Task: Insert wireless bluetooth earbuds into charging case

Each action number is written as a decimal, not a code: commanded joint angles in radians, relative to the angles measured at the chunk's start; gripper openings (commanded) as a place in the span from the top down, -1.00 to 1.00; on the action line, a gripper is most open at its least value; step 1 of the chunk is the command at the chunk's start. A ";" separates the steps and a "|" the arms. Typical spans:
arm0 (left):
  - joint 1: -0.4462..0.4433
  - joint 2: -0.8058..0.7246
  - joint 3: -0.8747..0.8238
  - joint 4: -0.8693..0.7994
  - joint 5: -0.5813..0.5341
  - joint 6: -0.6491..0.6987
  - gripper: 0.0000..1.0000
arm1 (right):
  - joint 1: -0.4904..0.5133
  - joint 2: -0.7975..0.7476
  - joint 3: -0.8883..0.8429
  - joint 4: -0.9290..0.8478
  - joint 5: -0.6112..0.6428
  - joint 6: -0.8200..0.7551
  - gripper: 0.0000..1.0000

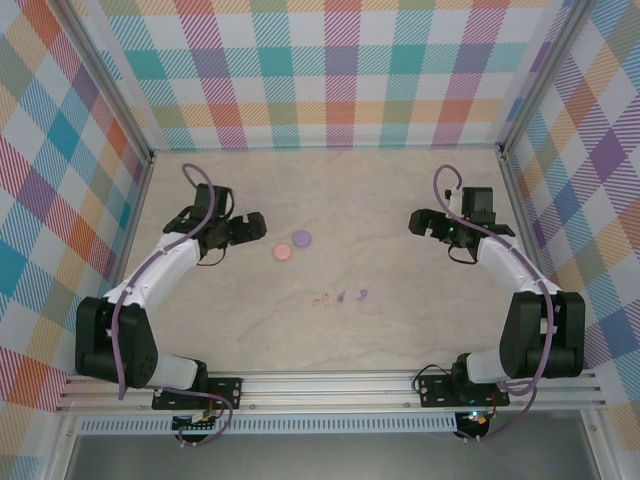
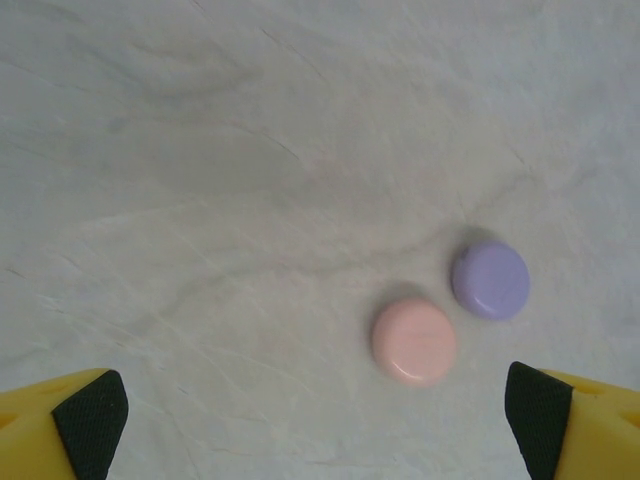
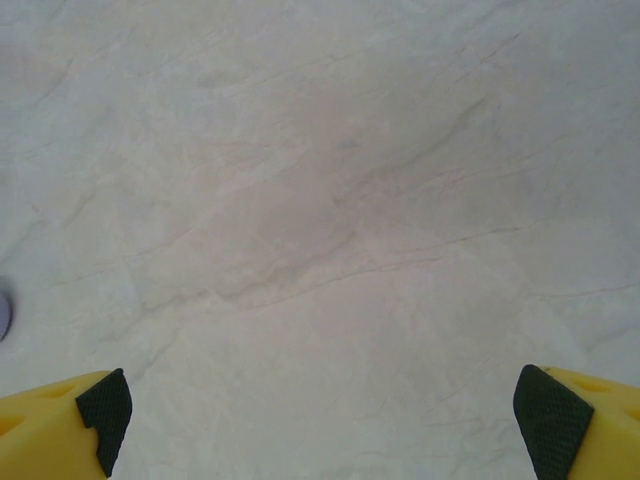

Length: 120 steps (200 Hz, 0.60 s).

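The left gripper [image 1: 256, 228] is held wide apart and empty above the table [image 1: 420, 180]. The pink case [image 1: 283, 252] and the purple case [image 1: 301, 238] lie just beside each other ahead of its fingertips. Both cases appear to be closed, so a lid would probably have to be lifted first. A low round case may be skidded away if it is pinched off-centre. Nearer the bases, the earbuds [image 1: 340, 296] are scattered in a short row, apart from the cases. Being so tiny, they could be flicked aside or dropped by a slightly misplaced pinch. The right gripper [image 1: 414, 222] is likewise spread wide, holding nothing, well apart from everything.
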 commanded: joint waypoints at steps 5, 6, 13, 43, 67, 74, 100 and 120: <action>-0.078 0.093 0.110 -0.117 0.033 0.036 -0.88 | -0.004 -0.044 0.023 -0.070 -0.098 0.033 -0.99; -0.081 0.098 0.114 -0.120 0.032 0.039 -0.88 | -0.005 -0.045 0.022 -0.072 -0.100 0.032 -0.99; -0.101 0.135 0.150 -0.140 0.034 0.061 -0.85 | -0.005 -0.050 0.021 -0.081 -0.107 0.030 -0.99; -0.188 0.298 0.317 -0.249 -0.018 0.158 -0.73 | -0.005 -0.083 0.007 -0.100 -0.113 0.032 -0.99; -0.233 0.415 0.423 -0.294 -0.064 0.211 -0.74 | -0.004 -0.096 -0.004 -0.107 -0.109 0.035 -0.99; -0.242 0.448 0.454 -0.307 -0.071 0.225 -0.74 | -0.005 -0.097 -0.005 -0.110 -0.110 0.036 -1.00; -0.256 0.556 0.559 -0.356 -0.073 0.274 -0.71 | -0.004 -0.101 -0.013 -0.115 -0.102 0.038 -0.99; -0.261 0.626 0.626 -0.383 -0.042 0.308 -0.66 | -0.004 -0.096 -0.013 -0.124 -0.084 0.040 -0.99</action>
